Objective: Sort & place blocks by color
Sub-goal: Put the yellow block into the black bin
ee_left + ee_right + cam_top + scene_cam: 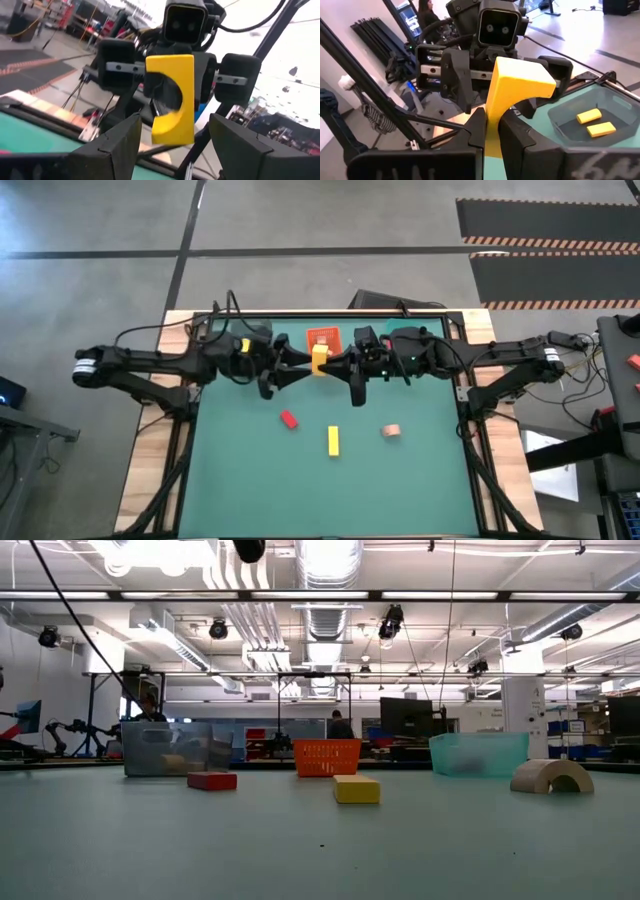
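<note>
From above, both arms meet at the far middle of the green tabletop [250, 480], their tips facing each other across a yellow arch block [319, 359] held up between them, just in front of the orange tray [322, 337]. The left tool [296, 361] comes in from one side, the right tool [340, 363] from the other. Nearer the front lie three loose pieces, well apart from one another: a red block [289, 419], a yellow bar [333, 440] and a pale tan arch [391, 431].

At tabletop height neither tool shows. The same three pieces sit in front of a row of trays: a dark grey tray [166, 748], the orange one and a teal tray [479, 753].

The left wrist camera looks straight at the yellow arch, with the left tool's fingers [112, 145] spread wide on either side and not touching it, so that tool is released.

The right wrist camera shows the right tool clenched on the arch, its fingers [477, 131] pressed against the block's sides. Beyond it, two yellow blocks [594, 122] already lie in the grey tray.

So I'd judge the sorting partly done: some yellows are placed, one is in the air, and at least three pieces remain on the tabletop.
</note>
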`<state>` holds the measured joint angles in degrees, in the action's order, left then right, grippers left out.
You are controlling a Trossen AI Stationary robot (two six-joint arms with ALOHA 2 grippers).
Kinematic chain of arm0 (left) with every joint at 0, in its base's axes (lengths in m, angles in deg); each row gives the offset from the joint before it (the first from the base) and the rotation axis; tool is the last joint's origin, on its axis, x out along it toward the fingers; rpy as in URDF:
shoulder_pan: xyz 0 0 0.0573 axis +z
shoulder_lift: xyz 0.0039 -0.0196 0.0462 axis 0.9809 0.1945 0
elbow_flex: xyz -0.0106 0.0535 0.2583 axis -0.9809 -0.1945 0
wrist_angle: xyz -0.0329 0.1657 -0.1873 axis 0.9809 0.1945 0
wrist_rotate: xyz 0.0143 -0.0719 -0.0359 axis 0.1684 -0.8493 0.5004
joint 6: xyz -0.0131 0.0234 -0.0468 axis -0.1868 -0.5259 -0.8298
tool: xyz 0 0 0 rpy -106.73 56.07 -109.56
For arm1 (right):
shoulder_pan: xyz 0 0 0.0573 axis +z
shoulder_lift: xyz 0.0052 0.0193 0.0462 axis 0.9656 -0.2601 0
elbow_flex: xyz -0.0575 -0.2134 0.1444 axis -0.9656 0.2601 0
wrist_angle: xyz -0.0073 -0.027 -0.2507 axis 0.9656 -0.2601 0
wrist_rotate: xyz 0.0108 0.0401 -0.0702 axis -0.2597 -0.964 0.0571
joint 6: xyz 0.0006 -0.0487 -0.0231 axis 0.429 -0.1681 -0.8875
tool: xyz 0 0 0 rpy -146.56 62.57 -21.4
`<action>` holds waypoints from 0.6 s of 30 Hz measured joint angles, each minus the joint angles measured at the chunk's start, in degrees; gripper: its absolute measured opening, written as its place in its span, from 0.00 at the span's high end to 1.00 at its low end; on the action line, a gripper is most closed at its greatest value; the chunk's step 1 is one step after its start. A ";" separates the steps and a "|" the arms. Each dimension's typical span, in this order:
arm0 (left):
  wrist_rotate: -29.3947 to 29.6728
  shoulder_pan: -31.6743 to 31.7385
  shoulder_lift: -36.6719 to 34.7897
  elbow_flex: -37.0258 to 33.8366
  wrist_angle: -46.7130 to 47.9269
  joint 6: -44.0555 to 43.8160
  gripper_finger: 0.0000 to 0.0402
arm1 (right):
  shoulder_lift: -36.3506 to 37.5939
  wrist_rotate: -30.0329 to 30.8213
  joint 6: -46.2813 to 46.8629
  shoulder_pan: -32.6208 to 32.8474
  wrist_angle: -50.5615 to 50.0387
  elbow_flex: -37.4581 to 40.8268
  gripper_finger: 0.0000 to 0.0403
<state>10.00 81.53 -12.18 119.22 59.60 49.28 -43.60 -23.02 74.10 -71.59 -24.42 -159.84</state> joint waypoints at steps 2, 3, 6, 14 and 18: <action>0.00 -0.09 1.47 0.02 -2.70 -0.01 0.46 | 0.00 0.04 0.51 0.00 -0.01 0.00 0.95; 0.00 -0.14 1.98 0.09 -3.20 -0.03 0.46 | 0.00 0.05 0.58 0.00 -0.02 0.00 0.95; 0.00 -0.13 2.49 0.45 -3.32 -0.06 0.46 | 0.00 0.24 0.88 0.00 -0.01 0.00 0.95; 0.00 -0.13 2.47 0.50 -3.35 -0.03 0.50 | 0.00 0.28 0.91 0.00 -0.01 0.00 0.95; 0.00 -0.13 2.47 0.50 -3.27 -0.10 0.59 | 0.00 0.28 0.91 0.00 -0.01 0.00 0.95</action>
<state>10.00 81.40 -9.71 119.72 56.33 49.19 -43.60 -22.74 75.01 -71.59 -24.44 -159.84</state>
